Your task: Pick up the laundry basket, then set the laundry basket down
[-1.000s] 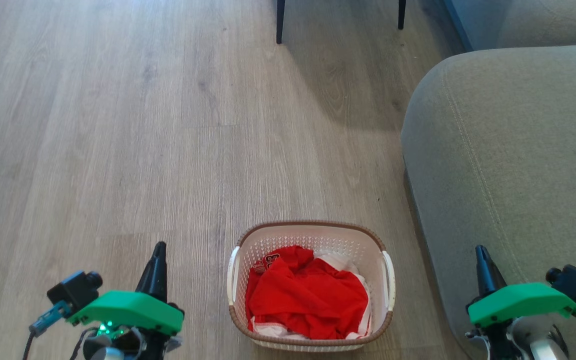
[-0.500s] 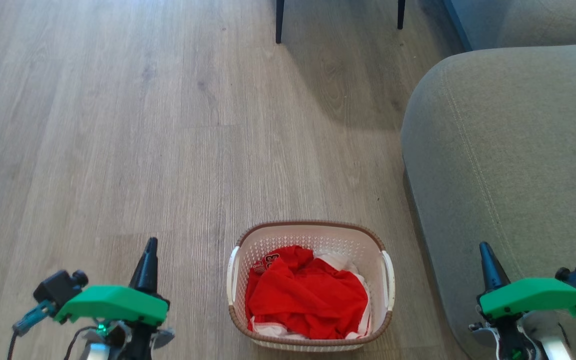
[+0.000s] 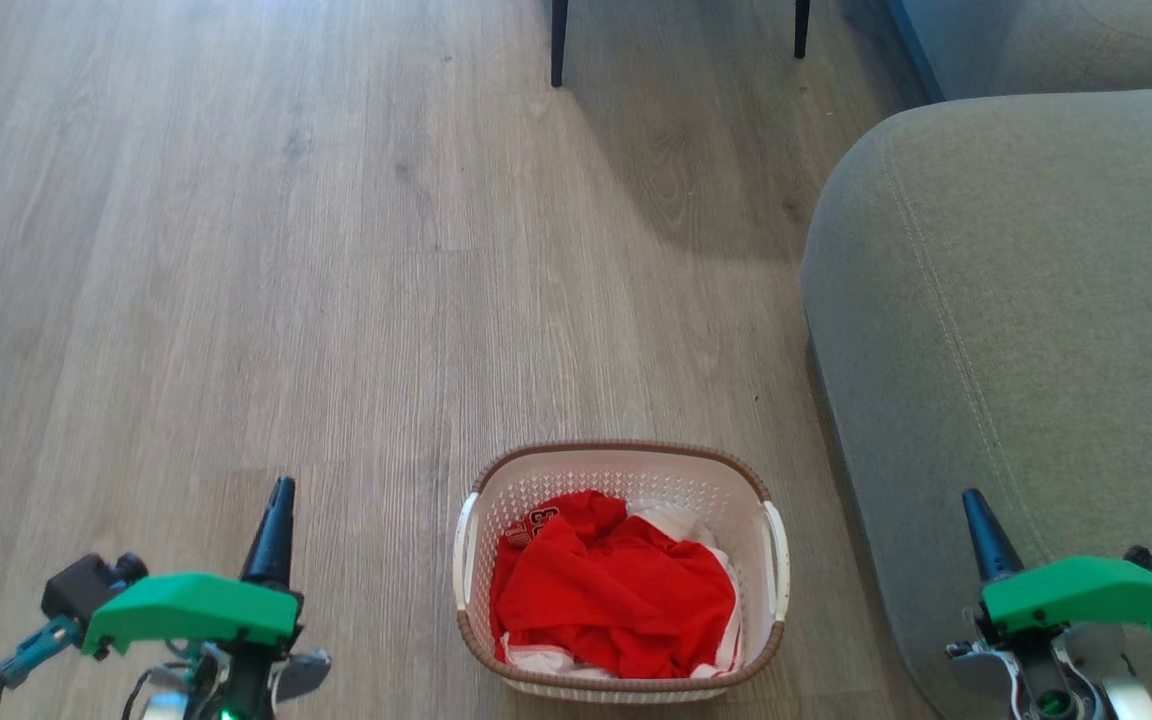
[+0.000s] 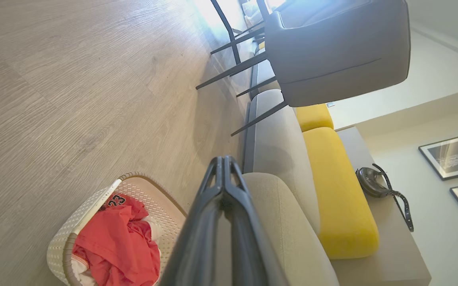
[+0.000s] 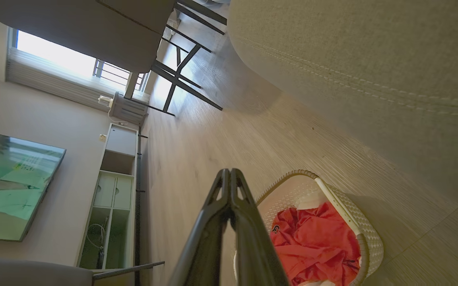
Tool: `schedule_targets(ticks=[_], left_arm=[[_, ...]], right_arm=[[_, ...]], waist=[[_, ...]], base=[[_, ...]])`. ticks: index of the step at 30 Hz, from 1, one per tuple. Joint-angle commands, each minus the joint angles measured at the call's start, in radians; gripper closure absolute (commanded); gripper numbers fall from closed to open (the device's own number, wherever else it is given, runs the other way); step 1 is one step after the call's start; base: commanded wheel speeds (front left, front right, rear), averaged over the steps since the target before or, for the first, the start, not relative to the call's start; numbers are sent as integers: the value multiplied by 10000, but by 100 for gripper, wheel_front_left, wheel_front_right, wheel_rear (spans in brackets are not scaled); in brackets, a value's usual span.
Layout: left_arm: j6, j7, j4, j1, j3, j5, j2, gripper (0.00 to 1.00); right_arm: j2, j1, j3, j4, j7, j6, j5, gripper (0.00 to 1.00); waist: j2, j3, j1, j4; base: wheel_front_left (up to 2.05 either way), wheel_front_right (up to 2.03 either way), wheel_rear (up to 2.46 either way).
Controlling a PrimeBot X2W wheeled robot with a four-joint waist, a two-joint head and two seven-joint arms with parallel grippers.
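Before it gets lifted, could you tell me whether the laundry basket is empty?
Not empty. The laundry basket holds crumpled red clothing, with some white fabric showing beside and under it.

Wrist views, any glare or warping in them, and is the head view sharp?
Left wrist view: blown-out glare at the top edge beside the chair, scene tilted, wide-angle bend. Right wrist view: bright window washes out, sofa looms close. Head view: even light, sharp, soft shadow on the floor.

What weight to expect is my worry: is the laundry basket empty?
No, a crumpled red garment lies inside the laundry basket.
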Motion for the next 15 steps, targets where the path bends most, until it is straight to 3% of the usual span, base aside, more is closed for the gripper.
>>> schedule_targets(ticks=[1, 15], left_arm=[[-120, 64, -265, -651, 318, -257, 166, 100], [-315, 479, -168, -769, 770, -1775, 158, 100]], right_arm=[[-154, -605, 53, -303, 76, 48, 279, 100], [-146, -702, -192, -284, 483, 56, 1771, 100]], waist=[[0, 0, 0, -1], [0, 3, 0, -14]], base=[[0, 0, 0], [0, 0, 0]])
